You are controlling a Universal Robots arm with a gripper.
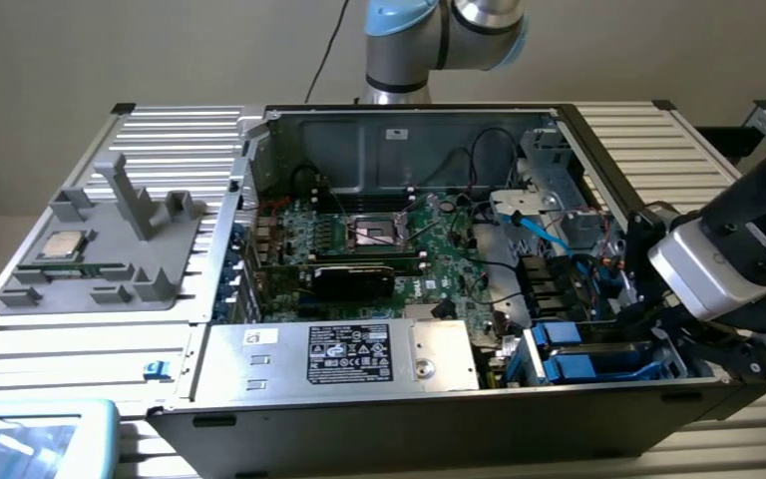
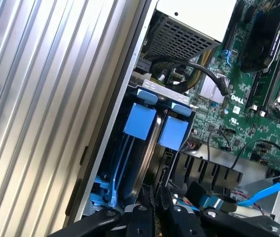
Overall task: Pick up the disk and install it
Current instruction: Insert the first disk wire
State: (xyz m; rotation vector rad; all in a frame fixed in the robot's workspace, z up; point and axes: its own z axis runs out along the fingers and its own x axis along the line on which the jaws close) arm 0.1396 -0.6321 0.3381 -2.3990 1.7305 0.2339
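Installation was judged to be well advanced. The tool [image 2: 154, 211] was seen low inside a corner of the opened computer case [image 1: 397, 424], at the drive bay. Its fingers [image 2: 142, 210] stood close together with only a thin dark gap between them, and nothing could be made out pinched in that gap.

The disk [image 2: 141, 148], known by its blue bracket, was found standing on edge in the bay, just ahead of the fingertips. Two blue tabs [image 2: 172, 133] were seen at the end of the bay away from the tool; whether both belonged to one bracket could not be told. Contact between fingertips and disk could not be confirmed, nor could full seating.

Fetching and carrying appeared finished, since the disk lay within the case and not on the tabletop [image 1: 77, 349]. Final seating was left unsettled.

Beyond the bay from the tool, the motherboard [image 1: 397, 249] and a silver box with a black label [image 1: 356, 354] were seen. Well apart from the tool, outside the case, a grey fixture [image 1: 131, 259] carried a small square chip [image 1: 64, 244].
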